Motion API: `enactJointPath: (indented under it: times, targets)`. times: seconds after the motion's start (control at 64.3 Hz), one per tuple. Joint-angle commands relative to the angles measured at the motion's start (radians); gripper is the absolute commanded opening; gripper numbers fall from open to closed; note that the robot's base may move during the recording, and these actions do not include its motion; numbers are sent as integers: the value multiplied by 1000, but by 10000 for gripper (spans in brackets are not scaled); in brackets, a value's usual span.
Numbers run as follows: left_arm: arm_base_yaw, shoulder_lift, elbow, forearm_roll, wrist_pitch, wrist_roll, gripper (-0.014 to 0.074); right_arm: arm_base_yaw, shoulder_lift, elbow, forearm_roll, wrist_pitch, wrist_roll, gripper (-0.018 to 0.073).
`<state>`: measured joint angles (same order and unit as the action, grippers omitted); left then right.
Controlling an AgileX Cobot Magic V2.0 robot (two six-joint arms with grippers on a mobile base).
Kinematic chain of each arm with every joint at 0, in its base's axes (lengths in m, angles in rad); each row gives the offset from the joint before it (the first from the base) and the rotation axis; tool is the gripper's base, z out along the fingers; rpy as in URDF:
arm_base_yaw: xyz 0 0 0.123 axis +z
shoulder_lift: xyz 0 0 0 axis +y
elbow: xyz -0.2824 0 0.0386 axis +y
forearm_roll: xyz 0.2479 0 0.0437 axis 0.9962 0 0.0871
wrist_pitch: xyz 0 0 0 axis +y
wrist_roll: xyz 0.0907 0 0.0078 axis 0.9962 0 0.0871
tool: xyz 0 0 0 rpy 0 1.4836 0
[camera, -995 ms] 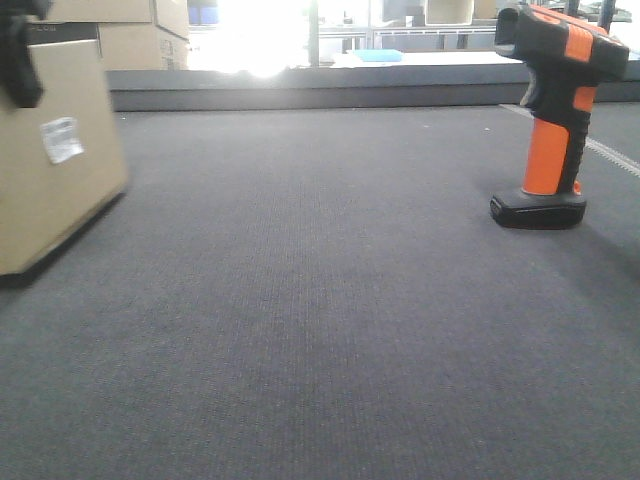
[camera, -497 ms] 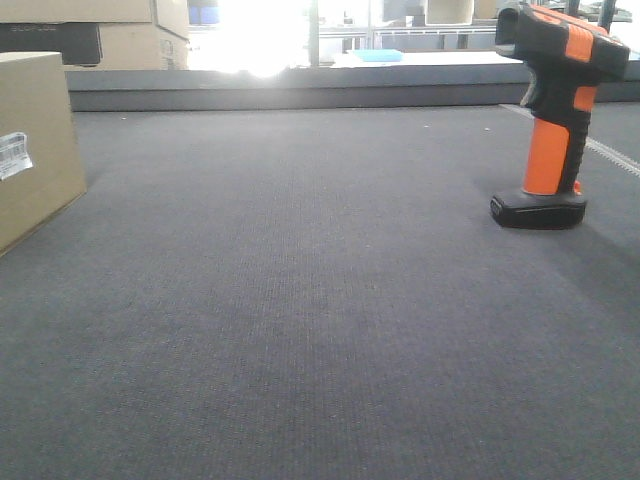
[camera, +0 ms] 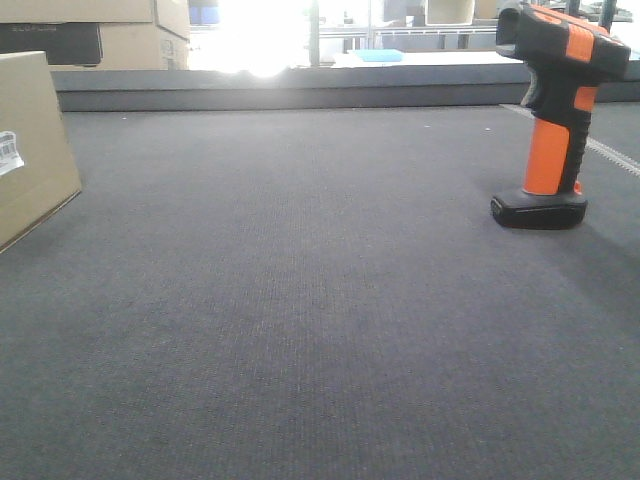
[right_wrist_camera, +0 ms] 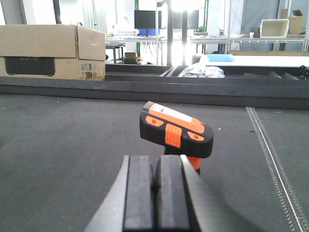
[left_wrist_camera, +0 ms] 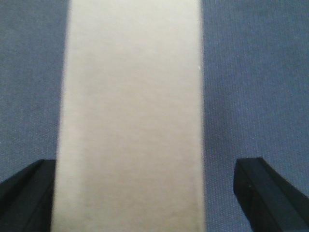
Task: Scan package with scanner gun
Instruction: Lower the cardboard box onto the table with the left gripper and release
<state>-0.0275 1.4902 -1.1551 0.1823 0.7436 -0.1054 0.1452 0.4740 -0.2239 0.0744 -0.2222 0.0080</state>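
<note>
Plain tan cardboard package (camera: 30, 150) w/ small white barcode label (camera: 8, 152) sits on dark grey woven mat (camera: 300, 300), far left of the orange-and-black pistol-shaped scanner gun (camera: 553, 115), which stands upright on its flat black foot. Left gripper (left_wrist_camera: 154, 193) hangs over the package top, jaws wide apart, one each side, not touching. Right gripper (right_wrist_camera: 157, 193) just behind the scanner gun, jaws pressed together, holding nothing. Band-printed cardboard box (right_wrist_camera: 50, 52) well beyond the scanner gun.

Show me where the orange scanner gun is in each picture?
Front view: the scanner gun stands upright at the far right on the dark mat.
Left wrist view: not in it; only the package shows.
Right wrist view: center, just beyond the right gripper.
Shared landmark: the dark mat.
</note>
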Motion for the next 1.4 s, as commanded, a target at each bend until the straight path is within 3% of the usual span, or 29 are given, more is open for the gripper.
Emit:
enactJointPath:
  times: [0.0, 0.218, 0.357, 0.482, 0.668, 0.901, 1.15, 1.383]
  targets:
    - [5, -20, -6, -12, 2, -2, 602, 1, -7, 4, 3, -34, -8, -160]
    - [5, -127, -62, -22, 68, -6, 602, 1, -7, -13, 3, -21, -8, -160]
    - [5, -221, -66, -22, 103, -45, 602, 1, -7, -97, -74, 122, -8, -160]
    - [5, -308, -59, -22, 115, -83, 573, 1, -8, -120, -74, 185, -8, -160]
    - [5, -476, 75, -38, 99, -89, 303, 1, -9, -120, -74, 194, -8, -160]
    - [5, -709, 333, -136, -117, -89, -113, 1, -9, -120, -54, 193, -8, -160]
    - [5, -911, 495, -136, -218, -89, -111, 1, -44, -66, -9, 174, -8, -160]
    - [5, -1076, 640, -136, -325, -89, -111, 1, -239, 11, -3, 229, -8, -160]
